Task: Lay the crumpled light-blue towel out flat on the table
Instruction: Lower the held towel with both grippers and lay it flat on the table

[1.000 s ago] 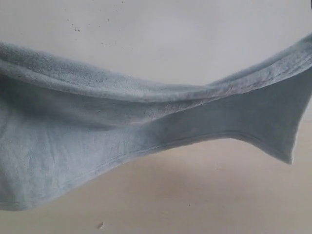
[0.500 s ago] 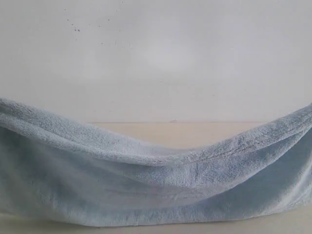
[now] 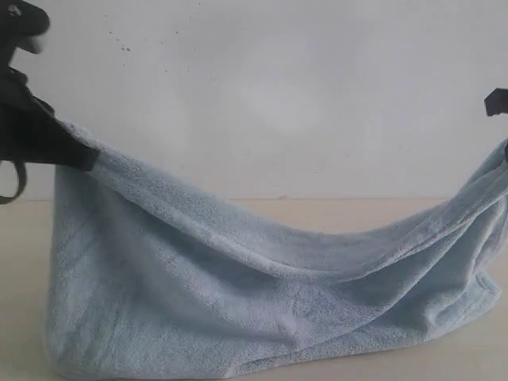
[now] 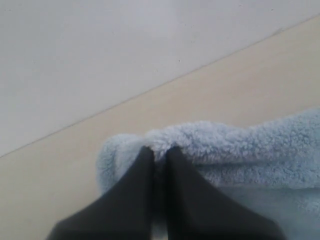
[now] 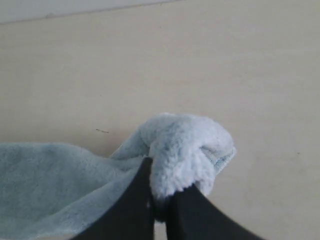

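Two grippers each have a pinch of cloth. The left gripper (image 4: 157, 152) has its dark fingers (image 4: 135, 190) drawn almost together, with only a thin fold of the towel (image 3: 238, 302) squeezed between them. In the exterior view this gripper sits high at the far left, holding up the towel's left end. The right gripper (image 5: 161, 200) is likewise closed tight on a bunched knob of fluffy cloth that bulges over its fingertips. In the exterior view only a small black piece of it shows at the right border, and that end of the towel runs up out of sight there.

Between the two holds, the pale blue towel hangs like a hammock. Its upper edge slopes down from the left gripper, sags lowest right of the middle and climbs again to the right. Below that edge the cloth drops in a broad, creased sheet. It reaches down to the table (image 3: 317, 210) along the near side, and a hemmed edge (image 3: 486, 282) shows at the lower right. Whether the bottom rests on the table or just clears it cannot be told. Bare beige tabletop shows beyond the sag, and behind it stands an off-white wall (image 3: 302, 87) with a few dark specks (image 3: 124, 48) at upper left.
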`<state>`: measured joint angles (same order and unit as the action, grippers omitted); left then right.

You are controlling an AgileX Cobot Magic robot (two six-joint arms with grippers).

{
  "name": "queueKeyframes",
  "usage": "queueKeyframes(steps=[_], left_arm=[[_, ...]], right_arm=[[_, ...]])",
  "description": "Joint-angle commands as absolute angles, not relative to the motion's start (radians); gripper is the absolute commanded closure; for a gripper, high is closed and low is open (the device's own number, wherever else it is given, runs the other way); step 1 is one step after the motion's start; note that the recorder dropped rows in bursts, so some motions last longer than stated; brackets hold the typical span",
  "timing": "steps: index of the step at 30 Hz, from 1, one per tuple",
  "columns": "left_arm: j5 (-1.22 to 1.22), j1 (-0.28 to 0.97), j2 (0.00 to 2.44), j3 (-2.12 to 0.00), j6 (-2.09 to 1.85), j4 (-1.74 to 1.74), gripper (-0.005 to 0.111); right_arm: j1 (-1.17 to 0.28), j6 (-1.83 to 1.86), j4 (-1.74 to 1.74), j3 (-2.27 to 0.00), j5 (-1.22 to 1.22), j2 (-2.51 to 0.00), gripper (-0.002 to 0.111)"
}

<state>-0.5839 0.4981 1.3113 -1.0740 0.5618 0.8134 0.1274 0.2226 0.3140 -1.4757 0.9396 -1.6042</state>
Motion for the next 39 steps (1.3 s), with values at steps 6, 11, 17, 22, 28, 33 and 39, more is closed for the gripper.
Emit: queueKeyframes(steps=[6,11,17,22,28,33,39], left_arm=[[-0.386,0.309,1.443,-1.150,0.944,1.076,0.103],[-0.247,0.221,1.443,-1.193,0.956,1.018,0.103],[-0.278,0.219,1.440,-1.104,0.872,0.900,0.103],[-0.284,0.219,1.422,-0.969,0.843,0.852,0.103],[-0.288,0.219,1.345,-0.817,0.843,0.848,0.103],[-0.305,0.219,1.290,-0.708,0.843,0.822,0.103],[-0.373,0.219,1.269,-0.588,0.843,0.824,0.103]], right_arm=[[0.130,0.284,0.389,-1.589,0.672,-1.672,0.108],[0.130,0.379,0.424,-1.660,0.641,-1.672,0.108],[0.130,0.380,0.328,-1.632,0.758,-1.689,0.108],[0.130,0.377,0.244,-1.544,0.822,-1.689,0.108],[0.130,0.377,0.244,-1.440,0.900,-1.689,0.108],[0.130,0.377,0.221,-1.345,0.961,-1.689,0.108],[0.130,0.377,0.223,-1.240,0.980,-1.689,0.108]])
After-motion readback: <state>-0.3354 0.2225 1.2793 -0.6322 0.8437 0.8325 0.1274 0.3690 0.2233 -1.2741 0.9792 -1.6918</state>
